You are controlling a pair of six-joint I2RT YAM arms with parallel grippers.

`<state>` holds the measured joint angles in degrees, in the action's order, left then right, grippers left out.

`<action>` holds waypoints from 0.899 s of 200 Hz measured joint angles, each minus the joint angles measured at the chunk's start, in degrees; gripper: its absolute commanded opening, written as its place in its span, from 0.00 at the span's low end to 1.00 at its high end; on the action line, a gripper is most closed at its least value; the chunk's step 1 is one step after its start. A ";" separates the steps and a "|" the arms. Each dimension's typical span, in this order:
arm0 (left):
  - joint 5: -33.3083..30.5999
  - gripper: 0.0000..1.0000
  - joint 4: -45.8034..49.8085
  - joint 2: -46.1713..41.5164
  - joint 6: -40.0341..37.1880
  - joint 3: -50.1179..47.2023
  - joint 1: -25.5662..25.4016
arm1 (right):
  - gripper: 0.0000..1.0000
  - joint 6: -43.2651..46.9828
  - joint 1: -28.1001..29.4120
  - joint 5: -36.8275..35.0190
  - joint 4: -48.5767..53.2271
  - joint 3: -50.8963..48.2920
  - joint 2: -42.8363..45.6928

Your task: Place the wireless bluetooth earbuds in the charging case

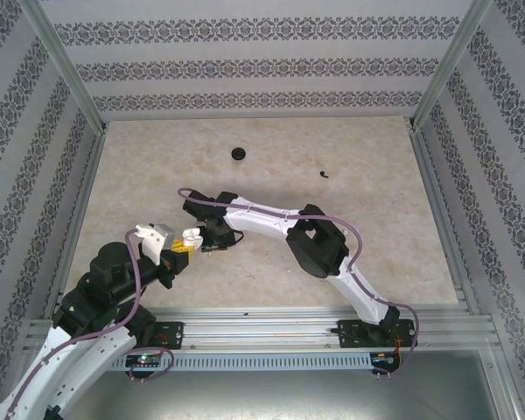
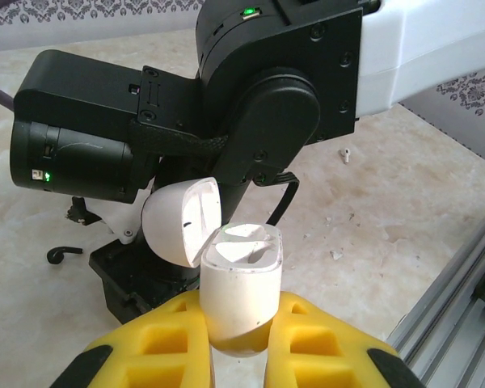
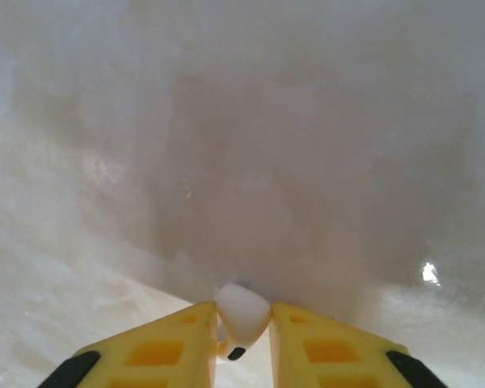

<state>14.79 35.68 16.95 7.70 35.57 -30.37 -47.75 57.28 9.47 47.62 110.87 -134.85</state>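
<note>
Left pincer holding case, right pincer earbud

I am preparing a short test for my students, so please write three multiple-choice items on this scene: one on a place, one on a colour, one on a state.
1. Where is the white rounded plastic charging case?
A. lying flat on the table
B. between the yellow fingers of the left end effector
C. on the metal rail

2. What colour is the tiny rounded piece pinched in the right end effector?
A. white
B. black
C. red

3. How is the case's lid?
A. shut
B. taken off
C. hinged open

Key:
1 B, the left wrist view shows both fingers pressing its sides.
2 A, it shows white between the yellow fingers.
3 C, the lid leans back from the body, still attached.
</note>
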 measured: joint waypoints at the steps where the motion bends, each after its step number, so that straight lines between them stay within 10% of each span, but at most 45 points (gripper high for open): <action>1: 0.00 0.00 -0.02 0.00 0.00 0.00 0.00 | 0.19 0.04 0.00 0.00 0.02 0.00 0.00; 180: 10.05 0.00 -11.56 8.57 1.09 -6.64 0.00 | 0.17 16.31 -8.76 1.86 4.96 -26.58 16.96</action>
<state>24.84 24.12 25.52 8.80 28.93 -30.37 -31.44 48.51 11.33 52.58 84.29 -117.89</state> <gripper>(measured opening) 0.151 0.155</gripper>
